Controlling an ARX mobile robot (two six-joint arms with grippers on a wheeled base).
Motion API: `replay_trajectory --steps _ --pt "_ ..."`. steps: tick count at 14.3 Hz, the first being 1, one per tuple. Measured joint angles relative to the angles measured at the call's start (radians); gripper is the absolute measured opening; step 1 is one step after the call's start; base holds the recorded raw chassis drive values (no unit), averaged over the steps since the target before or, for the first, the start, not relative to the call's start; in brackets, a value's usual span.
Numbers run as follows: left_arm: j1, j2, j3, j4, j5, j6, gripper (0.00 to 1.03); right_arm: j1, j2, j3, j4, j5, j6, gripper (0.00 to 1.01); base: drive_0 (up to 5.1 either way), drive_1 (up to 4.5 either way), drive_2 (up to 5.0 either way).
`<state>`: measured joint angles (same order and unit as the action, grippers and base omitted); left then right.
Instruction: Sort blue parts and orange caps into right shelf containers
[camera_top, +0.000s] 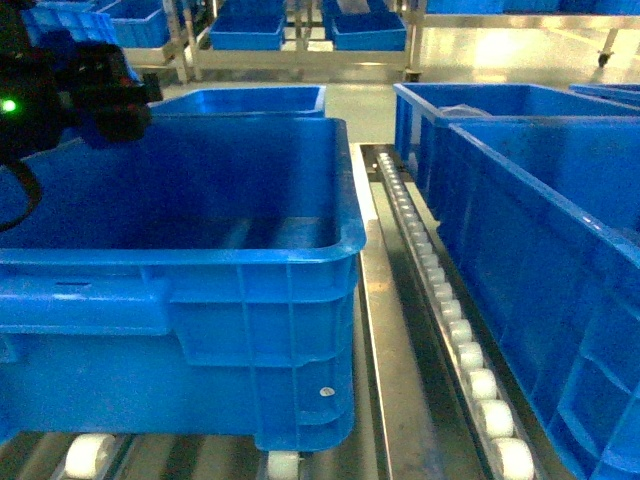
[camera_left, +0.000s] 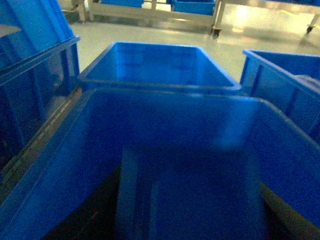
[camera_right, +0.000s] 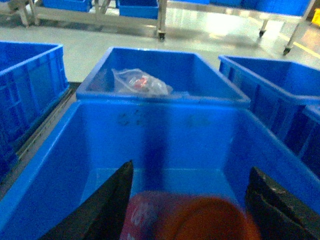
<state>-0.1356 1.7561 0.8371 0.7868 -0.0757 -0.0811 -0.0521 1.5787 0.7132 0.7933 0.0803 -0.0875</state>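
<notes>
A blurred orange cap (camera_right: 200, 220) with white print on its side fills the gap between the two dark fingers of my right gripper (camera_right: 191, 167), which is opening above a right shelf container (camera_right: 60, 165). The right gripper does not show in the head view, where that container (camera_top: 540, 200) stands at the right. In the left wrist view a dim blue part (camera_left: 190, 200) sits between the dark fingers of my left gripper (camera_left: 190, 175), over a large blue crate (camera_left: 50, 165). My left arm (camera_top: 90, 85) hangs over the back left of that crate (camera_top: 345, 235).
Behind the right container stands another crate (camera_right: 235, 95) holding a clear bag with red material (camera_right: 140, 82). A second crate (camera_top: 250, 100) sits behind the left one. A steel roller rail (camera_top: 440, 290) runs between the crate rows. Shelves with more bins (camera_top: 250, 30) line the back.
</notes>
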Motion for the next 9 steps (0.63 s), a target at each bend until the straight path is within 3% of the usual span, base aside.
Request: replay_trajectory --steps 3,4,5,7,8,9 --pt "-0.013 -0.001 0.059 0.031 -0.009 -0.022 0.93 0.014 0.019 0.019 -0.005 -0.024 0.004 0.99 0.0 0.0 0.0" --pt "-0.011 0.01 0.058 0.029 -0.009 -0.024 1.0 0.014 0.018 0.025 -0.005 -0.024 -0.005 0.97 0.0 0.0 0.0" --pt "-0.02 -0.018 0.007 0.074 0.005 -0.036 0.98 0.019 -0.011 -0.016 0.014 -0.003 -0.032 0.98 0.0 0.0 0.0" --pt "-0.027 -0.066 -0.017 0.086 -0.013 -0.037 0.96 0.02 -0.037 -0.048 0.015 -0.029 -0.037 0.98 0.0 0.0 0.0" --pt "-0.022 -0.092 -0.069 0.128 -0.06 0.008 0.83 0.04 -0.045 -0.087 0.114 -0.069 0.008 0.86 0.0 0.0 0.0" --pt "-0.005 -0.152 -0.17 0.154 -0.058 0.039 0.71 0.051 -0.097 -0.163 0.145 -0.078 0.043 0.74 0.0 0.0 0.0"
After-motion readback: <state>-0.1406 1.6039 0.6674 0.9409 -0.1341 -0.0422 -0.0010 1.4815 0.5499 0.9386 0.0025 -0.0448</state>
